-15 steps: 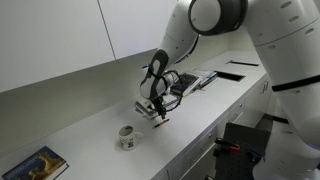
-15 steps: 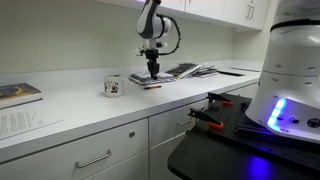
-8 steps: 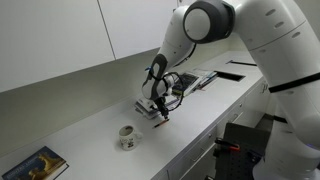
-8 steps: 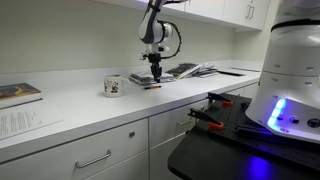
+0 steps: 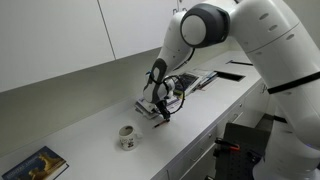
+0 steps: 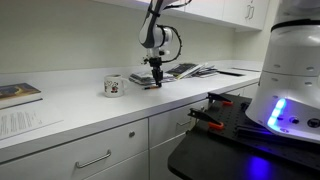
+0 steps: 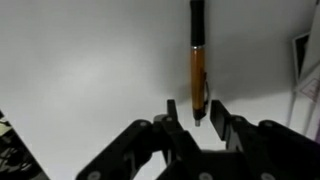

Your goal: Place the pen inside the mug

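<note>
The pen (image 7: 199, 62), a thin stick with an orange body and dark far end, lies on the white counter and points away from my gripper in the wrist view. My gripper (image 7: 195, 110) is low over its near end, with a finger on each side and a gap left of the pen, so it is open. In both exterior views the gripper (image 5: 159, 113) (image 6: 156, 80) points down at the counter. The white patterned mug (image 5: 127, 137) (image 6: 113, 86) stands upright on the counter, a short way from the gripper.
A flat pad (image 5: 146, 106) lies beside the gripper. A stack of papers and magazines (image 5: 190, 82) (image 6: 185, 70) sits beyond it. A book (image 5: 38, 165) (image 6: 18, 93) and a sheet (image 6: 25, 122) lie past the mug. The counter's front edge (image 6: 120, 118) is close.
The gripper has shifted slightly sideways and a little lower over the counter. The mug has not moved.
</note>
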